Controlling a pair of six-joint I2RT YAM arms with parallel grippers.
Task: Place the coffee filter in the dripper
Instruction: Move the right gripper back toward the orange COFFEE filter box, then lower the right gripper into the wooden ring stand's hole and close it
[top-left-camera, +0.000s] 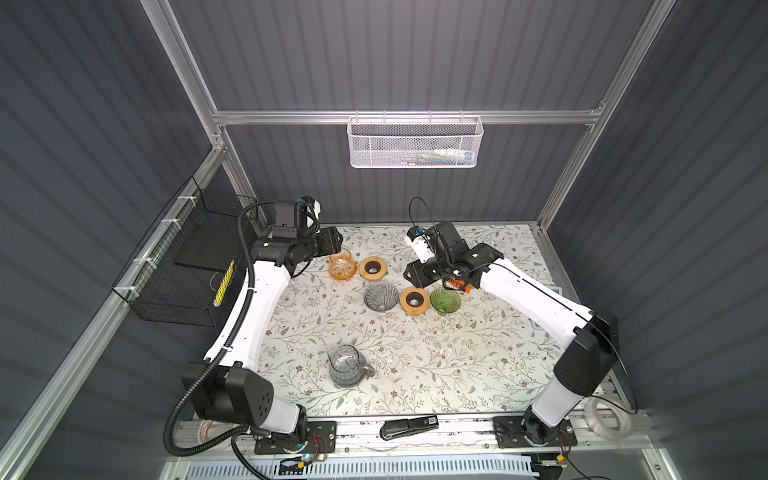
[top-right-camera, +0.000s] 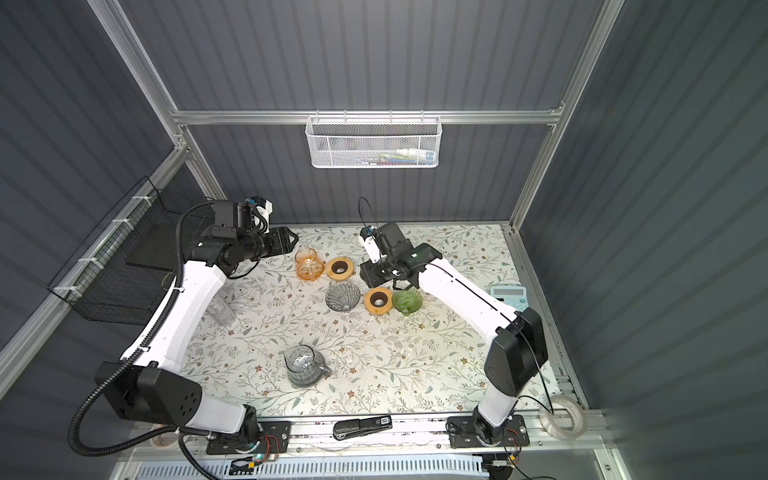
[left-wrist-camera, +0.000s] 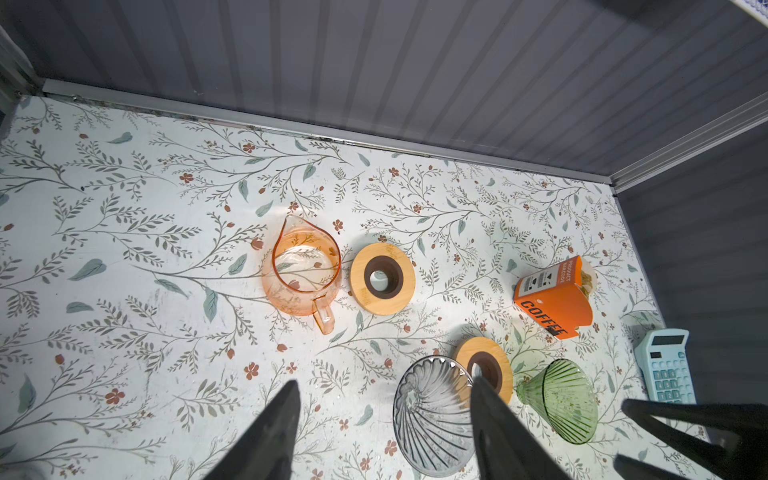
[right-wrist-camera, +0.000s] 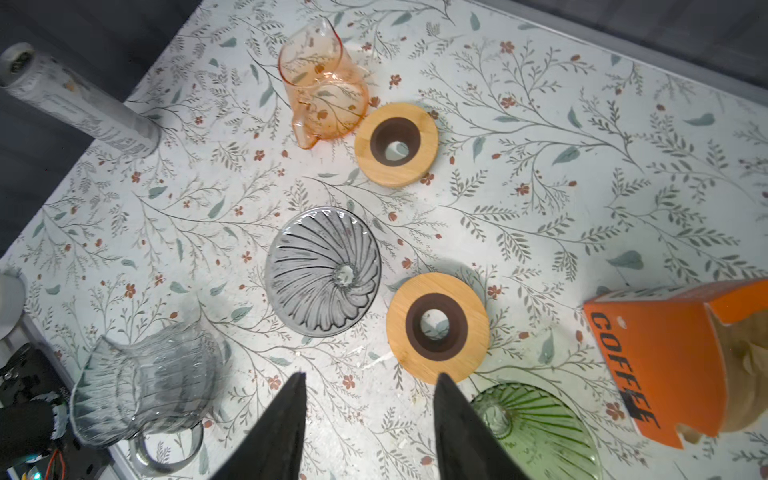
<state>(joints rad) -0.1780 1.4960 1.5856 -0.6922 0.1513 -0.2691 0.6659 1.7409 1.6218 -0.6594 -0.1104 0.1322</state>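
Right claw (right-wrist-camera: 372, 376): jaws partly parted, empty, hovering above the floral-patterned bench (right-wrist-camera: 582, 166)
Close under it: green ribbed glass dripper (right-wrist-camera: 528, 419)
Just beyond that: orange cardboard box lettered COFFEE (right-wrist-camera: 652, 353), with beige paper coffee filters (right-wrist-camera: 744, 345) showing at its open end, which appears turned away from the claw
Opposite side: grey ribbed glass dripper (right-wrist-camera: 322, 270), rim up, no filter in it
Left claw (left-wrist-camera: 383, 380): parted, empty, well apart from the box; the right arm is judged nearer and must come round to the open end
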